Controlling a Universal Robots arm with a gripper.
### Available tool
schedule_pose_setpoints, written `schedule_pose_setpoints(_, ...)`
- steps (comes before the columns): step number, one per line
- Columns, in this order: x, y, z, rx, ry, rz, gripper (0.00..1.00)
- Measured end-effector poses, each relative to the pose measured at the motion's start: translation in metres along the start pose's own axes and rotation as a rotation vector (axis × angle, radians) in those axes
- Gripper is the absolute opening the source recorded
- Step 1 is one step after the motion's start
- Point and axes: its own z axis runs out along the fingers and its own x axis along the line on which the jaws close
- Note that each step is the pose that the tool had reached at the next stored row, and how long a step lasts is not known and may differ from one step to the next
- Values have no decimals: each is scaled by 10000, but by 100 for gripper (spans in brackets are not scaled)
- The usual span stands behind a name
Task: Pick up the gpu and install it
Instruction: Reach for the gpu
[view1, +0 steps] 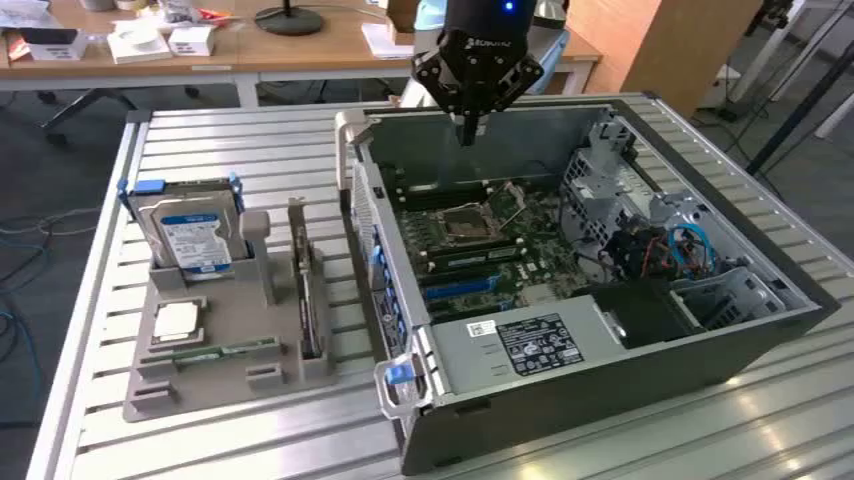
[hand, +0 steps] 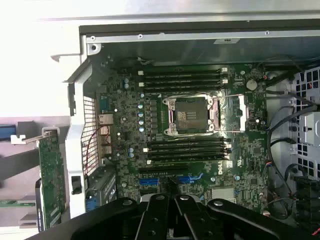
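gripper (view1: 467, 132): fingers together, holding nothing, above computer case (view1: 601, 400) | gpu (view1: 310, 300): upright in holder (view1: 214, 345) slot, well apart | risk: pinched fingers cannot straddle thin card, could topple it or strike case wall

The gpu (view1: 310, 300) stands edge-on in the holder (view1: 220, 322), one face visible in the wrist view; the power supply label (view1: 531, 345) is unreadable

Hard drive (view1: 198, 235), grey holder (view1: 230, 312), slatted table (view1: 227, 150)

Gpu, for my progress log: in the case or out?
Out: the thin dark gpu card stands edgewise in the grey holder rack.
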Motion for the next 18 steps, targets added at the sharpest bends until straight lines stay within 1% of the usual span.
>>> schedule_pose_setpoints(12, 4, 0, 1, -1, -1, 1, 10)
schedule_pose_setpoints(15, 29, -2, 0, 0, 0, 0, 10)
schedule_pose_setpoints(18, 76, -6, 0, 0, 0, 0, 10)
